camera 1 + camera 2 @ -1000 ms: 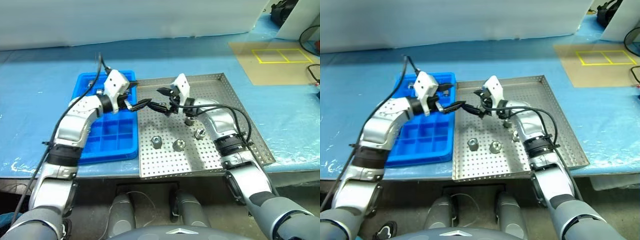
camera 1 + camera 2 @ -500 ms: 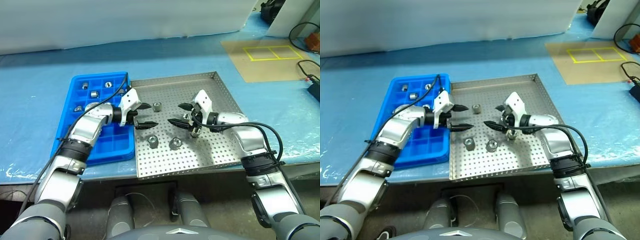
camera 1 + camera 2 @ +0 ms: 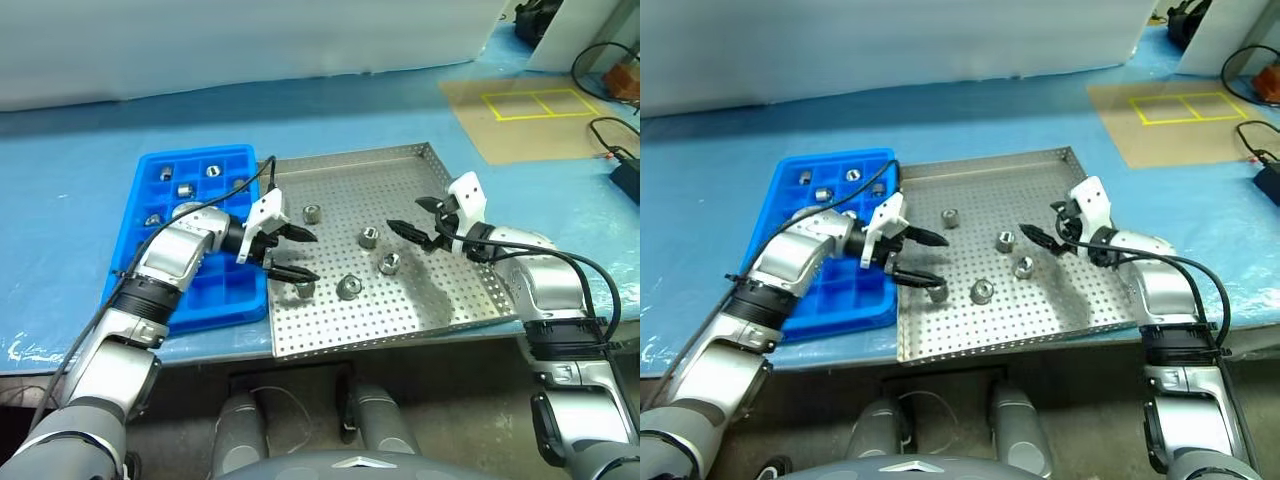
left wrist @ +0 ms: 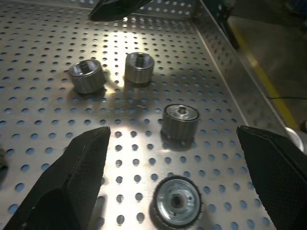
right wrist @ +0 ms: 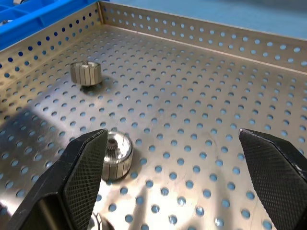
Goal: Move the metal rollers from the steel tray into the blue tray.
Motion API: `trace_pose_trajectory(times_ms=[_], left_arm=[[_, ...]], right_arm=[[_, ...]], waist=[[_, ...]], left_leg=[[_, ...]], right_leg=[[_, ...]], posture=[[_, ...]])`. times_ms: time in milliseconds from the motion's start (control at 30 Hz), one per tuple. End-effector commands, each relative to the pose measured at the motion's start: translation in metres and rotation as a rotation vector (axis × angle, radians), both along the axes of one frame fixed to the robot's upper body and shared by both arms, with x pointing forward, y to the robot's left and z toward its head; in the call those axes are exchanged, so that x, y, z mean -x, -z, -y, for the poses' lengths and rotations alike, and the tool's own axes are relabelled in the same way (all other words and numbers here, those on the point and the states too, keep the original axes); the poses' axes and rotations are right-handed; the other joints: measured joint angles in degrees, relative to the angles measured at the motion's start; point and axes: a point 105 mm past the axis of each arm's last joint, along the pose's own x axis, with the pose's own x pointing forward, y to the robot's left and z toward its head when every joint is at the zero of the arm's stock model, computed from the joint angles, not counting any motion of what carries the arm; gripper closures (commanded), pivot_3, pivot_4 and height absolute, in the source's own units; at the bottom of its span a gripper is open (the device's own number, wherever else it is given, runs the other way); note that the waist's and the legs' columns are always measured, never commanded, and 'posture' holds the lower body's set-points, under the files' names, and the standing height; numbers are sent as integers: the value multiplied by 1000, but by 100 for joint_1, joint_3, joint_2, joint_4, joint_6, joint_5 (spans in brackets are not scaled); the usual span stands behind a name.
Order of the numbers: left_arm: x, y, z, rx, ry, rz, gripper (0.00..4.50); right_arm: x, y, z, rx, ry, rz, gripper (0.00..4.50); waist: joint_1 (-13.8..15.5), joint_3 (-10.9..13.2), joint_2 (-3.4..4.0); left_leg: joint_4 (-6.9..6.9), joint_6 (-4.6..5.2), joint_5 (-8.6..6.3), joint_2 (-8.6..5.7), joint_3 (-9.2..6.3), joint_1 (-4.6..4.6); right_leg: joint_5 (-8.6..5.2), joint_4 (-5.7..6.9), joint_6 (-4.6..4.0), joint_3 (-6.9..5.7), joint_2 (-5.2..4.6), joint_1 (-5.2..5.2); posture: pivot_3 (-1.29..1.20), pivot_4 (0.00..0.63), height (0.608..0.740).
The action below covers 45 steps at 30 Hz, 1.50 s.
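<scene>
You had five metal rollers (image 3: pixel 311 213) lying loose on the one steel tray (image 3: pixel 400 320), and at least five more sat in compartments of the one blue tray (image 3: pixel 215 300), though the left arm hid part of it

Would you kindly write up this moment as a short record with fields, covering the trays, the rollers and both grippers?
steel tray: perforated, beside the blue tray
blue tray: holds several rollers in its far compartments
metal rollers in steel tray: five, at
left gripper: open, empty, over the steel tray's left part, by the near-left roller
right gripper: open, empty, over the steel tray's right part
</scene>
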Motion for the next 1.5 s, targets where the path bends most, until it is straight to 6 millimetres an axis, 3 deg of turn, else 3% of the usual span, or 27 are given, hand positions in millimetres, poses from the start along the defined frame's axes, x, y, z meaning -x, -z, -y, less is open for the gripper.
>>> trace_pose_trajectory(times_ms=[33, 167, 300, 467, 700, 1000, 1100, 1200, 1267, 1433, 1500], left_arm=[[3, -2, -10, -87, 67, 19, 31], [0, 11, -14, -204, 113, 37, 31], [-14, 23, 12, -216, 88, 47, 31], [-13, 33, 21, -268, 129, 53, 31], [-1, 53, -7, -432, 220, 39, 31], [-13, 62, -24, -577, 221, 149, 31], [-10, 66, -27, -598, 257, 162, 621], [-16, 69, -24, -604, 222, 196, 1567], [-14, 69, -24, -597, 241, 194, 1567], [-15, 63, -20, -550, 219, 212, 2628], [-20, 58, -15, -510, 178, 238, 2640]], right_arm=[[3, -13, -8, -16, -14, 62, 0], [4, -11, -12, -23, -12, 62, 0], [2, -8, -9, -36, 22, 63, 0], [5, -6, -12, -40, 28, 66, 0], [7, -2, -14, -56, 45, 66, 0], [3, 0, -16, -69, 64, 69, 0], [2, -1, -16, -77, 72, 73, 0], [3, 0, -17, -78, 70, 73, 0], [3, 1, -17, -76, 71, 71, 0], [1, 2, -20, -79, 67, 71, 0], [1, 2, -23, -80, 54, 69, 0]], waist=[[-59, -1, 1], [-85, -1, 2], [-55, -2, 2], [-116, -2, 4], [-333, -3, 4], [-585, -4, 7], [-596, -5, 8], [-628, -7, 10], [-644, -10, 14], [-683, -12, 18], [-680, -13, 19]], left_leg=[[0, -2, 1, -1, 0, 4], [3, -2, 1, -5, -1, 14], [3, 3, -1, -6, -3, 2], [5, 27, -13, -11, -2, -9], [2, 23, -14, -6, -2, -2], [4, 9, -6, -6, -11, -3], [8, 9, -6, -9, -12, -2], [9, 10, -7, -8, -14, -2], [8, 12, -8, -8, -15, -3], [9, 13, -9, -10, -16, -4], [8, 14, -9, -9, -17, -4]], right_leg=[[-1, 0, 2, 0, 0, 3], [-18, -4, 32, 4, -1, 17], [-1, -8, 4, 3, -3, 17], [-1, -25, 4, 3, -8, 17], [-3, -23, 7, 2, 0, 16], [-24, -14, 45, 0, 5, 27], [-25, -16, 46, 0, 3, 31], [-24, -17, 46, -2, 3, 35], [-22, -17, 42, -4, 3, 36], [-23, -20, 42, -5, 1, 38], [-22, -20, 40, -7, 1, 38]], posture=[[-506, 150, 740], [-511, 150, 740], [-521, 150, 740], [-543, 150, 740], [-555, 150, 740], [-556, 150, 740], [-555, 150, 740], [-551, 150, 740], [-548, 150, 740], [-537, 150, 740], [-537, 150, 740]])
